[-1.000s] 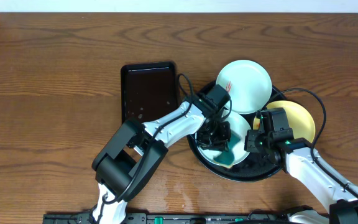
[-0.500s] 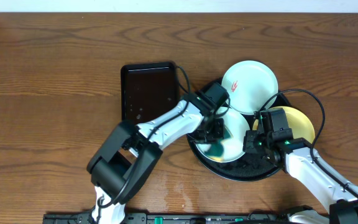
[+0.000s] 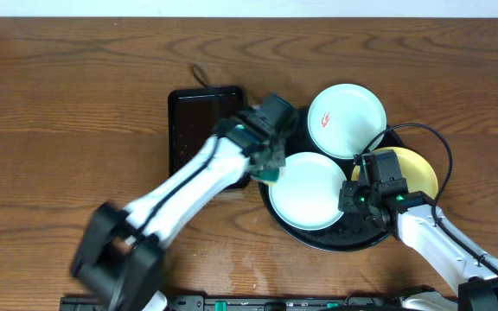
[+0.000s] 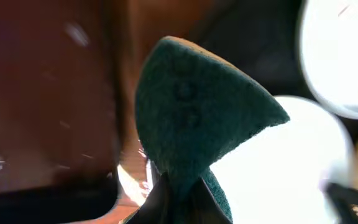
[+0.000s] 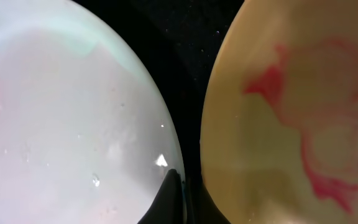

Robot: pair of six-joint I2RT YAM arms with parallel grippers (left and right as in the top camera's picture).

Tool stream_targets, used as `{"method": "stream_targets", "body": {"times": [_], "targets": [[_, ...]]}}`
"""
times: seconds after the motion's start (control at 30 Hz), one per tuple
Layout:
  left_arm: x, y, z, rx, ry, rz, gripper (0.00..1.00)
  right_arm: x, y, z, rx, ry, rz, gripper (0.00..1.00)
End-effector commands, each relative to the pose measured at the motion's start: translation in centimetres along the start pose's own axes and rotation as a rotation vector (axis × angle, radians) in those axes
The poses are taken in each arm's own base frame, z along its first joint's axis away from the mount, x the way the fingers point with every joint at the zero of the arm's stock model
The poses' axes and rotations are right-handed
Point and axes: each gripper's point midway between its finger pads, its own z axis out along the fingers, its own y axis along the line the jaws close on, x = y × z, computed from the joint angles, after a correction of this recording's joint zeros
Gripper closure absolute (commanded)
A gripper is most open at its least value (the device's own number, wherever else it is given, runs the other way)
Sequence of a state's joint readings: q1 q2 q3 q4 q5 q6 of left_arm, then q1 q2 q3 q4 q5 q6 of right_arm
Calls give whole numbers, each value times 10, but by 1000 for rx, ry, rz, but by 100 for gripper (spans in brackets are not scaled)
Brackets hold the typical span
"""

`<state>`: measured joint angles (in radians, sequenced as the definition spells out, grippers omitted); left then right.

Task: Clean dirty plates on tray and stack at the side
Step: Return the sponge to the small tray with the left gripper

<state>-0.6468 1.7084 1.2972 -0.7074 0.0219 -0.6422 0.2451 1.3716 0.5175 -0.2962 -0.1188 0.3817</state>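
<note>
1. Our left claw (image 3: 269, 162), its arm a blur from overhead, pinches a teal sponge (image 4: 197, 118) by one corner. The jaws are clamped on it over the edge of the round tray (image 3: 318, 242).
2. Just beside that claw, toward the right arm, the near white plate (image 3: 308, 192) lies in the round tray. We see no red on it and judge its wiping done.
3. Beyond the left claw and farther off, the second white plate (image 3: 346, 121) lies across the tray's far rim, carrying a small red smear (image 3: 324, 119).
4. Our right claw (image 5: 178, 186) has its jaws shut on the near white plate's rim. The tips sit at the dark gap between the near white plate and the yellow plate (image 5: 303, 112). The yellow plate, just to that claw's right, is streaked red.
5. We read the step in hand as putting the sponge aside. One plate looks clean, two look dirty, and none is stacked on the bare surface (image 3: 76, 104).
6. The next move is to set the sponge down. Then the clean plate could be lifted out to the surface. The small black tray (image 3: 199, 121) sits just beside the left claw, on the side away from the plates, ready for the sponge.
7. We find no brand, label or writing anywhere but faint letter-like marks on the sponge.
</note>
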Motion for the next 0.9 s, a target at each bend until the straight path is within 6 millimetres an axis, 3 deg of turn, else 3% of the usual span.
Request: {"method": "stream_targets", "body": {"times": [0.0,0.17,0.37,0.43,0.57,0.6,0.7,0.87], "targets": [[-23,16,-40,-13,-123,77,93,-1,-8,0,41,-7,-21,99],[-46,70,-51,-107,-154,-28,92,-13,-2,-10,32,-32,-44,99],[-54,134,-20,-200,-79,-164,92,-40,7,-42,55,-70,-86,99],[-53,136,-4,-163,-26,-137,92,-49,5,-55,96,-83,-86,99],[-49,135,18,-107,44,-101,76,-68,-2,-81,189,-106,-88,99],[-48,136,18,-107,49,-103,66,-72,-3,-87,209,-113,-95,99],[-49,130,10,-77,39,-103,45,-88,3,-106,219,-139,-198,99],[-54,120,-26,-26,-27,-90,29,-105,10,-133,267,-225,-228,99]]}}
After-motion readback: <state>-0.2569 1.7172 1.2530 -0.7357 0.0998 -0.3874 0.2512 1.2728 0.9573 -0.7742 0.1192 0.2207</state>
